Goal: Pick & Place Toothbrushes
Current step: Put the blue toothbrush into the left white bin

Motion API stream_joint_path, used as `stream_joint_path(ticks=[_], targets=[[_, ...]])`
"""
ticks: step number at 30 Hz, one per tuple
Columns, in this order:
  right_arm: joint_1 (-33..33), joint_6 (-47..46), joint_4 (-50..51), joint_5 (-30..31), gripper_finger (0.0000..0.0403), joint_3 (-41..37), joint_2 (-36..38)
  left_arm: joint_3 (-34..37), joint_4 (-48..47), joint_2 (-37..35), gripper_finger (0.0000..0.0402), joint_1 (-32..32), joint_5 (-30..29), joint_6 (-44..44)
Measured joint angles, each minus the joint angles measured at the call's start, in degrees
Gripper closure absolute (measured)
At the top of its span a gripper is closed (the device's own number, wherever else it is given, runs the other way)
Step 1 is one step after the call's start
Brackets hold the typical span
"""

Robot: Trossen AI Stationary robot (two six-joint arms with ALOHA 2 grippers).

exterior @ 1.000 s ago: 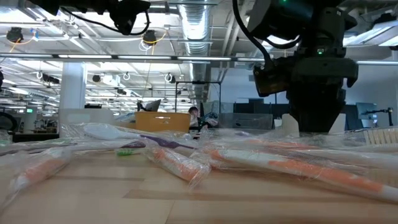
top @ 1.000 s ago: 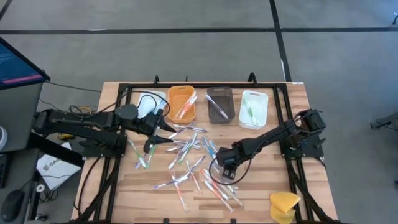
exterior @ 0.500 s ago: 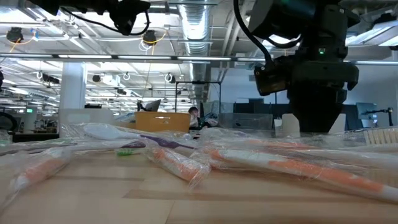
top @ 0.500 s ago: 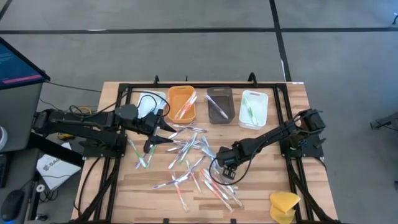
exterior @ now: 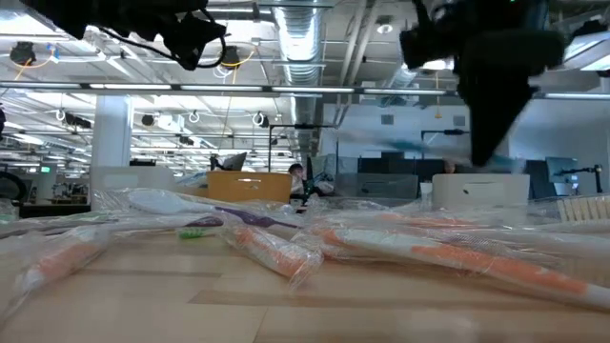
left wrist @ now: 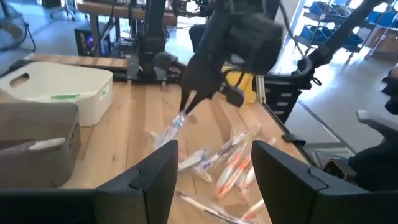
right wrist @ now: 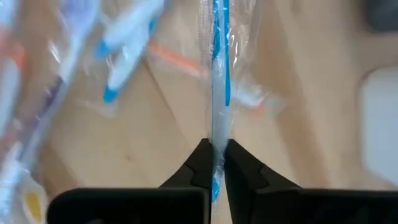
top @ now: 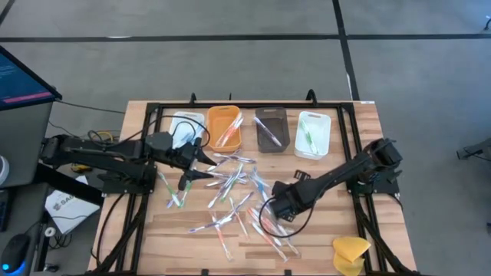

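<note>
Wrapped toothbrushes (top: 230,192) lie scattered mid-table; a blue one (right wrist: 219,74) hangs pinched, lifted.

blue toothbrush (right wrist: 219,74), orange tray (top: 224,127), brown tray (top: 270,130), white tray (top: 312,134), yellow sponge (top: 350,252)

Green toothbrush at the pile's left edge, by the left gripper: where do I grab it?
Take the green toothbrush at mid-handle, from straight above, with the jaws across its thin width. It lies flat on the table, somewhat apart from the heap, so its middle looks mostly free of neighbours. The open left gripper hovers close beside it.
</note>
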State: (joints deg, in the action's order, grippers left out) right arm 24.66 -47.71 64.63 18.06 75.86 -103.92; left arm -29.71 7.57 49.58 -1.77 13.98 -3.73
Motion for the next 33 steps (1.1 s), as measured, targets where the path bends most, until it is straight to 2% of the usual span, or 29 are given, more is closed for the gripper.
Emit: stream_joint_path(ticks=[3, 6, 10, 13, 17, 24, 27, 33], targets=[[1.65, -0.33, 2.31, 6.12, 0.0392, 4.02, 0.05, 1.98, 5.17, 0.0, 0.0204, 0.0, 0.0, 2.09], [3.31, 1.46, 1.92, 14.95, 0.0392, 6.61, 0.05, 5.45, 13.48, 0.54, 0.0204, 0.01, 0.0, 5.94], [5.03, 6.16, -2.86, 28.66, 0.0392, 7.62, 0.09, 11.54, 25.95, 1.24, 0.0204, 0.25, 0.0, 10.07], [4.99, 11.87, -8.43, 34.52, 0.0392, 7.71, 0.09, 15.6, 35.61, 2.29, 0.0204, 0.25, 0.0, 10.97], [4.37, 21.49, -17.83, 36.5, 0.0392, 7.71, 0.09, 18.55, 45.9, 5.95, 0.0204, 0.25, 0.0, 10.9], [2.54, 38.28, -34.4, 35.95, 0.0392, 7.71, 0.09, 18.47, 58.19, 16.3, 0.0204, 0.34, -0.09, 10.36], [1.21, 41.99, -38.19, 35.51, 0.0392, 7.71, -0.1, 17.27, 62.34, 19.9, 0.0204, 0.86, -0.15, 10.36], [-1.54, 43.68, -40.52, 31.48, 0.0392, 7.38, -0.36, 13.11, 63.17, 25.38, 0.0204, 4.15, -0.17, 12.8]])
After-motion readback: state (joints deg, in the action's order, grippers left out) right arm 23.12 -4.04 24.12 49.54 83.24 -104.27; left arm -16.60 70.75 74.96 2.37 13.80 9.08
